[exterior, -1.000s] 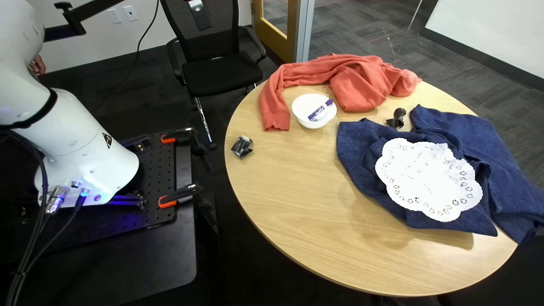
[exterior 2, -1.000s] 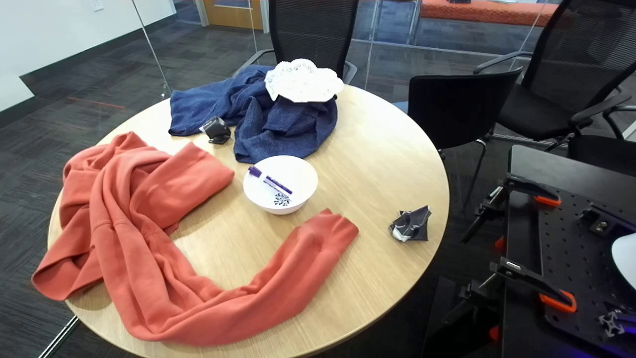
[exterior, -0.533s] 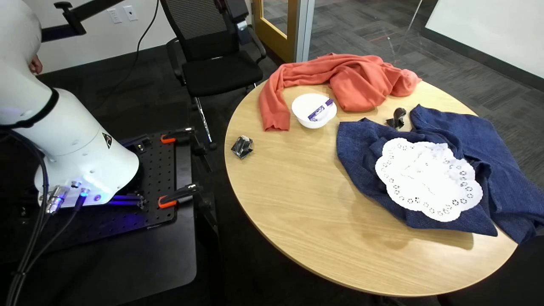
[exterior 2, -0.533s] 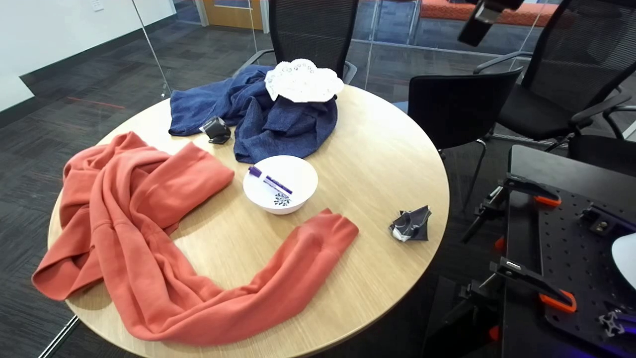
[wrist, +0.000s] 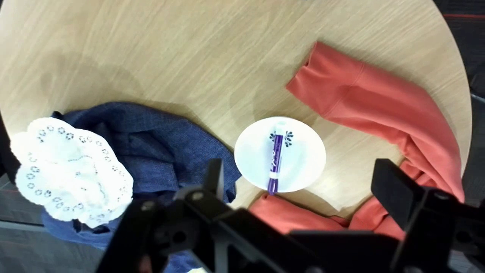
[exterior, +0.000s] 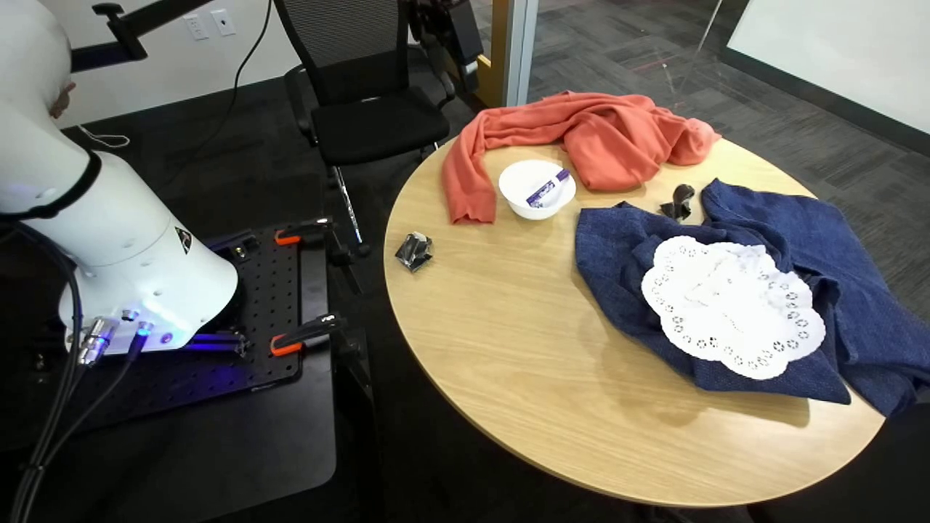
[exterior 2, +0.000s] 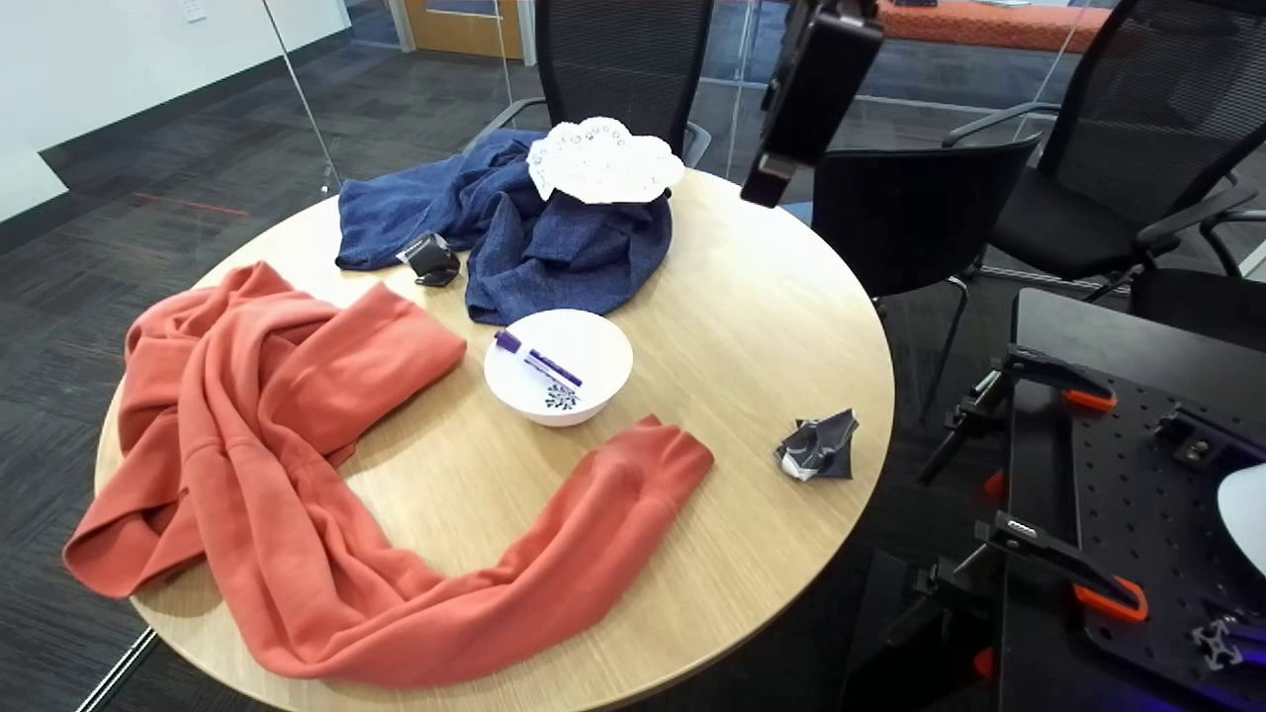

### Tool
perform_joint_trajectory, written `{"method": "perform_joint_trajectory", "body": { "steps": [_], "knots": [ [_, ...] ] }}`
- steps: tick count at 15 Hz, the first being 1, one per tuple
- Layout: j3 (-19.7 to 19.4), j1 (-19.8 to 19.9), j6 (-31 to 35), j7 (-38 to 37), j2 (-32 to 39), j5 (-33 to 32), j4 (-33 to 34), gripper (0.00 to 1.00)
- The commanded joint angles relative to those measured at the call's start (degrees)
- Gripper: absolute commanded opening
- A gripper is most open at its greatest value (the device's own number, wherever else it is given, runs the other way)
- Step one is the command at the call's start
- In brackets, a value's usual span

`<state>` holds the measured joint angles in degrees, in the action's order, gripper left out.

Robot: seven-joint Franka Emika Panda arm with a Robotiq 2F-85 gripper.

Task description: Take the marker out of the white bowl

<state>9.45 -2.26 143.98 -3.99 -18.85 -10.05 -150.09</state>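
The round table, all edge and no corner, keeps its layout of a second ago: the orange garment along its left and near edges in an exterior view, the denim cloth against its far edge with the white doily over it. The change is the gripper: absent from that view a second ago, it now shows against the right-hand end of the table's far edge. Its jaws stand wide apart and hold nothing, with the white bowl framed between them in the wrist view. I read this as the approach, the pick not yet begun. The bowl has not shifted; it sits well in from the edge, between garment and denim. The marker lies inside it on a slant, purple cap up at the rim, pale end down toward the bowl's floor. In the wrist view its long axis runs almost top to bottom, cap lowest; on the table, the cap points away from the edge nearest the robot's base. That axis is nearly square to the line between the jaws, so they probably need little turning to close across the barrel.
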Motion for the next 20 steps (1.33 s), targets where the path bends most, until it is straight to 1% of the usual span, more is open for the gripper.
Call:
{"method": "perform_joint_trajectory", "body": {
  "steps": [1, 4, 8, 11, 12, 14, 18, 19, 20],
  "knots": [
    [0.4, 0.2, 2.0, -1.8, 10.7, -1.9, 8.3, 1.00],
    [-0.2, -0.1, 1.9, -2.0, 18.1, -3.6, 14.4, 1.00],
    [-2.2, -1.0, 2.8, -1.2, 27.4, -7.2, 22.2, 1.00],
    [-3.6, -1.9, 4.3, -0.5, 32.4, -5.7, 26.5, 1.00],
    [-3.7, -2.0, 3.4, 0.4, 28.8, -5.1, 22.9, 1.00],
    [-4.2, -2.3, 3.6, 0.6, 30.5, -5.0, 23.8, 1.00],
    [-4.3, -2.6, 3.6, 0.5, 30.3, -5.1, 23.7, 1.00],
    [-4.7, -2.5, 5.3, -0.4, 30.0, -5.6, 23.0, 1.00],
    [-4.6, -1.9, 7.2, -0.2, 30.2, -3.7, 22.3, 1.00]
  ]
}}
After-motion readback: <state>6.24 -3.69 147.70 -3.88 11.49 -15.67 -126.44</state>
